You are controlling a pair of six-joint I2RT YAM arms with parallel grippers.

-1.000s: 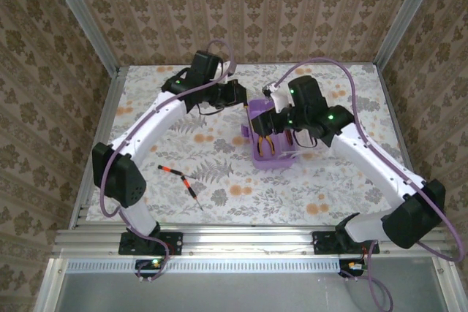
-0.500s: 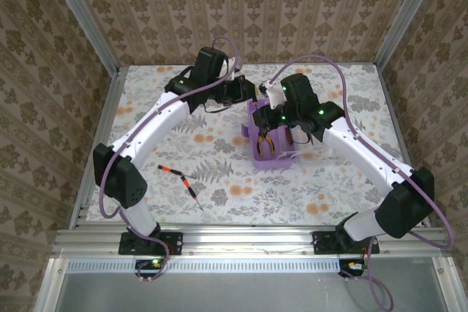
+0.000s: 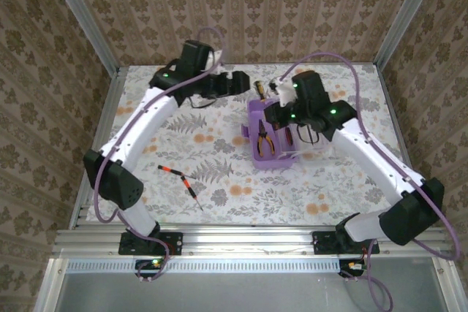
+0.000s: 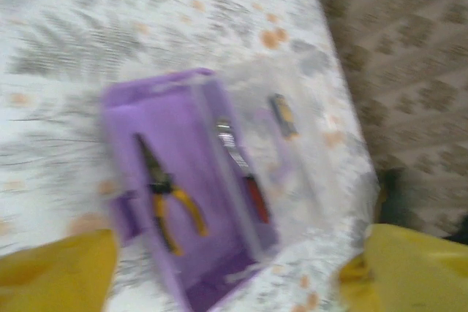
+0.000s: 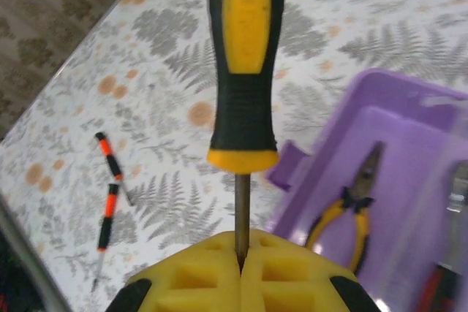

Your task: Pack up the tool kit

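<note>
Pincers: 2 | right pincer pinching shaft of 1 yellow-black screwdriver | left pincer spread, holding nothing | 1 purple box open under left pincer, just beside right pincer | inside: 1 pliers, 1 red-handled tool | 2 small screwdrivers on desk, left of right pincer, well apart from box

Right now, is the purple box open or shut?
Open. The purple box has its clear lid folded out flat to one side, and the yellow-and-black-handled pliers lie uncovered inside it.
</note>
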